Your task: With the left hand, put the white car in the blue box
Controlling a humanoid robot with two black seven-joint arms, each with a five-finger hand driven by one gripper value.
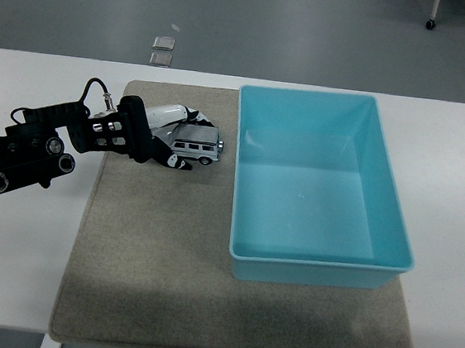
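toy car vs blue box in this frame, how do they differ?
The white toy car is small and white with dark windows; the blue box is far larger and plain light blue. The car lies at the mat's far left part with the left robot hand closing around it; nothing touches the box, which sits to the car's right. The box is open-topped and empty. Both rest on the grey mat.

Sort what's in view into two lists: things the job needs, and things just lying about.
Job:
- left hand, fingers closing around the car
- white car, on the mat beside the box
- blue box, empty

Lying about:
- grey mat under everything
- white table
- two small floor plates beyond the table
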